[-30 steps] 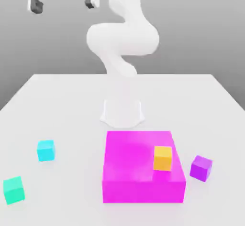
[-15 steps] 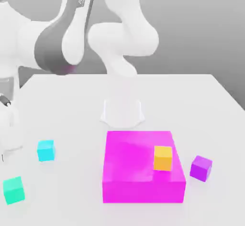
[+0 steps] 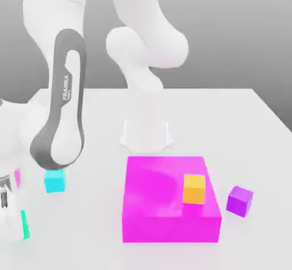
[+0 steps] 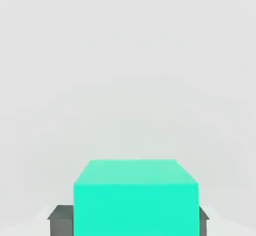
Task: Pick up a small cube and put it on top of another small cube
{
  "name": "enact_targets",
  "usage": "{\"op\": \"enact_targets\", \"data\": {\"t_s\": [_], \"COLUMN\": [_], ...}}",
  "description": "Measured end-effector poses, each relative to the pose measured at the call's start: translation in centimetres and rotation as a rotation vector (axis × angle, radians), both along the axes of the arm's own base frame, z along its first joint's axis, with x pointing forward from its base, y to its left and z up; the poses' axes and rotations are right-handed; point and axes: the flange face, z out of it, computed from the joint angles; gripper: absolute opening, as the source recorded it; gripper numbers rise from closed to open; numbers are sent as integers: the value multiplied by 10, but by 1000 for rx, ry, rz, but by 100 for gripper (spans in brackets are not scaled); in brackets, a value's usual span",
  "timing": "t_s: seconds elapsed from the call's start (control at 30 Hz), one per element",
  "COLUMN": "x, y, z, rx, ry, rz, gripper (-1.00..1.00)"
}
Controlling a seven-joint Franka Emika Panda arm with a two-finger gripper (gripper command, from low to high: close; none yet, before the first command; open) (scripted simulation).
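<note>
From my station, the hand view puts the gripper low over the white bench, its dark fingers standing against two opposite sides of the small sea-green cube, pinching it between them. The cube sits squarely in the middle of the grip, its top face only partly in sight, and I cannot tell whether its base rests on the bench.

In the exterior view the arm folds down to that view's near left corner, and a sliver of the sea-green cube shows just beside the white hand. Near it, farther back, the lighter cyan-blue cube peeks out below the arm's grey elbow band.

Well apart, toward the exterior view's right, lies the big flat magenta block. It carries one thing: a small orange cube standing upright on its top face, near the block's right edge. A purple cube rests on the bench just beside that block, apart from it. The arm's white base stands behind the block.
</note>
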Motion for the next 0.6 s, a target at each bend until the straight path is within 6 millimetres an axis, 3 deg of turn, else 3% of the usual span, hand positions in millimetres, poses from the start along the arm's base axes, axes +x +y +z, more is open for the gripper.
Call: {"op": "enact_targets", "data": {"t_s": [0.17,0.33,0.4,0.5,0.6], "x": [3,36,45,36,15], "y": [6,120,186,262,316], "z": [56,103,120,144,164], "rx": [3,35,42,45,37], "ry": [-2,-20,-23,-24,-19], "rz": [19,393,596,857,1080], "gripper": [-100,-100,-100,-100,-100]}}
